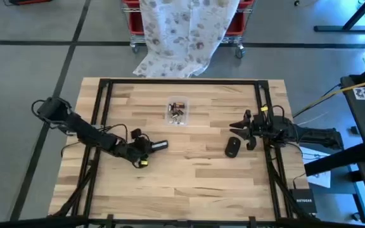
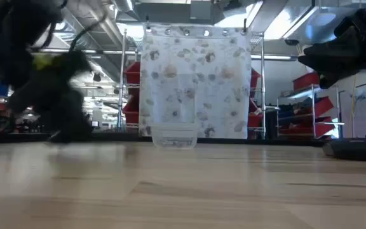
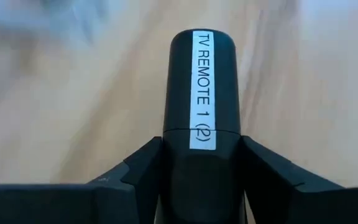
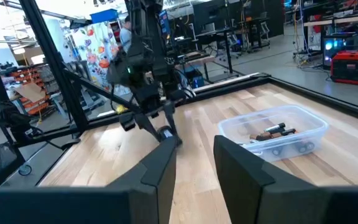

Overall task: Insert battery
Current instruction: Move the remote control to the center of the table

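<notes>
A pale wooden table (image 1: 189, 171), framed by black rails, carries the work as two dark arms reach in from opposite sides. Behind its far edge hangs a white patterned cloth (image 1: 185, 31) over red bins (image 1: 130, 12). The left arm stretches across the near-left part of the table, its left gripper (image 1: 151, 146) clamped on a dark remote (image 3: 199, 87) labelled "TV REMOTE 1 (2)", which juts forward between the fingers (image 3: 138, 168) in the left wrist view. The right arm comes in from the right rail, its right gripper (image 4: 194, 158) held above the boards with its fingers apart and nothing between them. Near the middle of the table's far half sits a clear plastic container (image 1: 178, 111), holding batteries (image 4: 272, 132) and other small dark parts, well apart from both grippers. A dark oval object (image 1: 232, 147), possibly a second device, lies flat on the table just beside the right gripper; what it is cannot be told. The low view shows it as a flat shape at the right edge.
</notes>
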Action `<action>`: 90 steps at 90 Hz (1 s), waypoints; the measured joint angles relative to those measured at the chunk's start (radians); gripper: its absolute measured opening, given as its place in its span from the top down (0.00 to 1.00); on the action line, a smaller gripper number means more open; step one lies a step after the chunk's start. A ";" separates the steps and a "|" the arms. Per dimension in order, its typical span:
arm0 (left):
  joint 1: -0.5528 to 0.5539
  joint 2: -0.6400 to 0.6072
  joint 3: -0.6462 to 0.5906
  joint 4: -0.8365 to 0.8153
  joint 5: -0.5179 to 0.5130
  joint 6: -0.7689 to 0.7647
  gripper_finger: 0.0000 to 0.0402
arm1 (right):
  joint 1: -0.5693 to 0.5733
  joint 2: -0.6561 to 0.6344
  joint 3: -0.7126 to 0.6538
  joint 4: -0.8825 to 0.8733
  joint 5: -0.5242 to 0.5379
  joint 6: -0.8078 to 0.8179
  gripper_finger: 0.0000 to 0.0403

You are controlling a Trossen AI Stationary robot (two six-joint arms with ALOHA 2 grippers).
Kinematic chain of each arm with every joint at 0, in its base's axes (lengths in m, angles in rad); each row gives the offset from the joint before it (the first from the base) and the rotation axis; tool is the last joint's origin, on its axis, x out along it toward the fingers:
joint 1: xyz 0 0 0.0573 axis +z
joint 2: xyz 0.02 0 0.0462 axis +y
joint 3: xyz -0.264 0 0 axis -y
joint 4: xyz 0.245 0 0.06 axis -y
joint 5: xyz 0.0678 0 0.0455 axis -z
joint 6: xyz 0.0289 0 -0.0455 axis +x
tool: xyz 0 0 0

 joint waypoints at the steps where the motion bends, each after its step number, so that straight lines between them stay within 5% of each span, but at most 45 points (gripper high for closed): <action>1: 0.002 0.000 0.005 0.007 0.001 0.008 0.60 | 0.000 0.000 0.000 0.000 0.000 0.000 0.77; 23: 0.028 0.017 0.078 0.234 0.063 0.205 0.61 | 0.000 0.000 0.000 -0.001 0.000 0.000 0.77; 39: 0.080 0.149 0.150 0.358 0.163 0.257 0.61 | 0.000 0.000 0.000 -0.001 0.000 0.000 0.77; 70: 0.109 0.458 0.411 0.050 0.222 0.260 0.54 | 0.000 0.000 0.000 -0.002 0.000 0.000 0.77; 90: 0.113 0.498 0.431 0.025 0.263 0.164 0.50 | 0.000 0.000 0.000 0.020 0.031 -0.009 0.77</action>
